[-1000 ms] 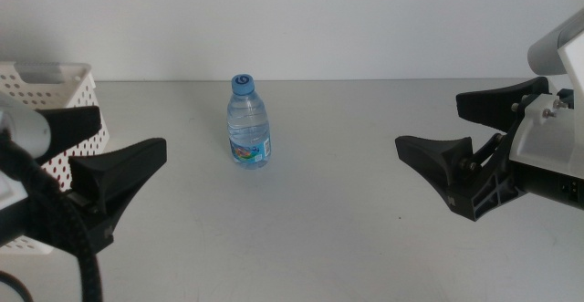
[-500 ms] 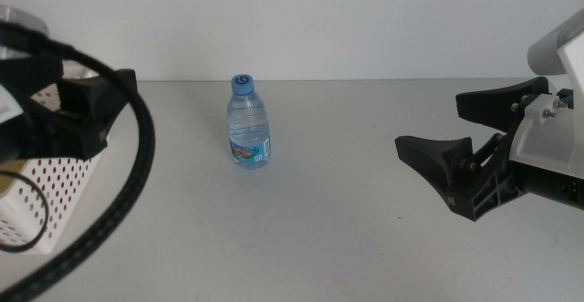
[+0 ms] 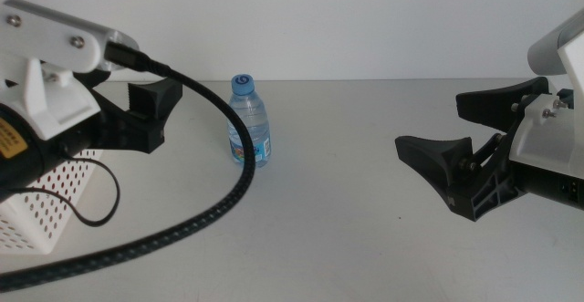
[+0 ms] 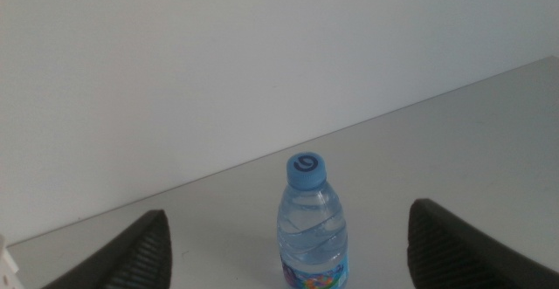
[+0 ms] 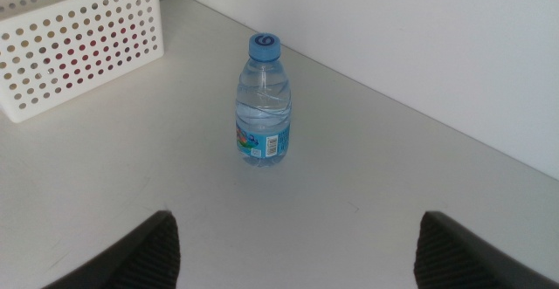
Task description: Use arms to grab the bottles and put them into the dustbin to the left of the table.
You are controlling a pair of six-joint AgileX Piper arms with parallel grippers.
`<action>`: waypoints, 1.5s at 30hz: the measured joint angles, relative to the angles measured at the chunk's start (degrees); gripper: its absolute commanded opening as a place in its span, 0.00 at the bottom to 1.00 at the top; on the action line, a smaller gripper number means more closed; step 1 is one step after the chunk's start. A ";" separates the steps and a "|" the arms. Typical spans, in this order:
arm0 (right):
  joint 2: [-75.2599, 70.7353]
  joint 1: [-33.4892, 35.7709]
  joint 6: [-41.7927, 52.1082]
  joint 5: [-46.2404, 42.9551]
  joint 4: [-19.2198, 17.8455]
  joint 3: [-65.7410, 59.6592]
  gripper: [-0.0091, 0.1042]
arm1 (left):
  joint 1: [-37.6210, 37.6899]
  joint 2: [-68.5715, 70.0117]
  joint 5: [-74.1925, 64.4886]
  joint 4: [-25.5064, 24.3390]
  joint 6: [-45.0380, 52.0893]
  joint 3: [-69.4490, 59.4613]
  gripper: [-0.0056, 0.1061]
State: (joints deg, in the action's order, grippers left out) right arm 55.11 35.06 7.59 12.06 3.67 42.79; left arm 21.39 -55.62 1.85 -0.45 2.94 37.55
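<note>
Left hand (image 3: 151, 110) swung up from 8 o'clock toward water bottle (image 3: 248, 122), fingers wide, empty. Bottle upright mid-desk (image 3: 347, 220), dustbin (image 3: 41, 206) at 9 o'clock. Right hand (image 3: 443, 133) waits, wide, at 3 o'clock. Step: approach. Next: straddle bottle, close.

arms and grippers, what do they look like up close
Both arms have white casings and black, pointed two-jaw grippers. The left gripper trails a thick black braided cable, and its arm bears a yellow label. The right gripper shows a black linkage with metal screws.
</note>
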 measured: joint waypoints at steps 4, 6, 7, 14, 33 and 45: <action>0.00 0.00 0.00 0.00 0.00 0.00 0.70 | 0.44 -3.84 5.71 -1.76 0.00 -2.08 0.87; 0.00 0.00 0.00 0.00 0.00 0.00 0.70 | 0.44 -6.07 8.48 -2.67 0.00 -2.41 0.87; 0.00 0.00 0.00 0.00 0.00 0.00 0.70 | 0.44 -7.36 10.09 -2.93 0.00 -2.47 0.87; 0.00 0.00 0.04 0.00 0.00 0.00 0.70 | 0.44 -16.51 22.54 -3.79 -2.39 -2.47 0.87; 0.00 0.00 0.04 0.00 0.00 0.00 0.70 | 0.44 -40.71 34.38 -4.37 -2.63 8.85 0.87; 0.00 0.00 0.04 0.00 0.00 0.00 0.70 | 0.44 -47.43 37.71 -5.22 -2.47 8.89 0.87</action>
State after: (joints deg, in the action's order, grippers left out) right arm 55.11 35.06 7.63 12.06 3.67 42.79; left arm 21.83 -103.05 39.56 -5.67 0.47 46.44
